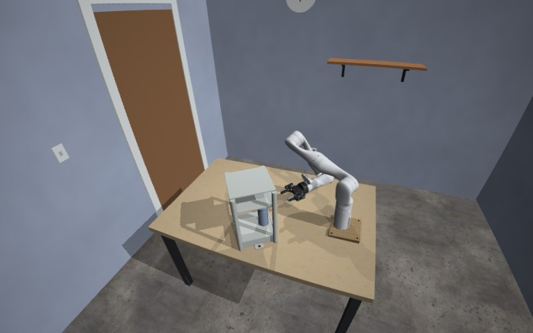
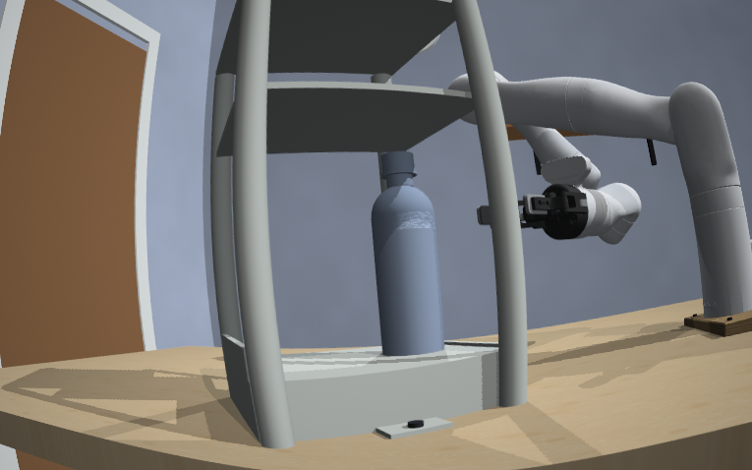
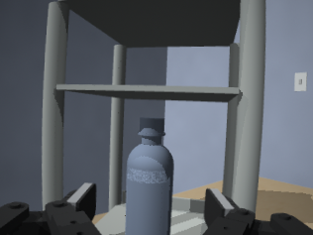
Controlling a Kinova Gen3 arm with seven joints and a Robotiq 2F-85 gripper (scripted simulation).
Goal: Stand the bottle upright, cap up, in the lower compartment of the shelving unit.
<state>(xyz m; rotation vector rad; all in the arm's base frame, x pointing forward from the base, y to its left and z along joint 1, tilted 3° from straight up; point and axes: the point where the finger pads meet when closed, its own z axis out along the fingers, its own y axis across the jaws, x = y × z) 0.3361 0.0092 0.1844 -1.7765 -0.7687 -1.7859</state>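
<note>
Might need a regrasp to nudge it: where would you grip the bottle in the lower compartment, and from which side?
Probably mid-body on the bottle, below the shoulder: the wall is straight and round there. Come in level from the arm's side of the shelving unit, between its posts; the middle shelf sits close above the cap, ruling out a top approach. The gripper is open and holds nothing.
</note>
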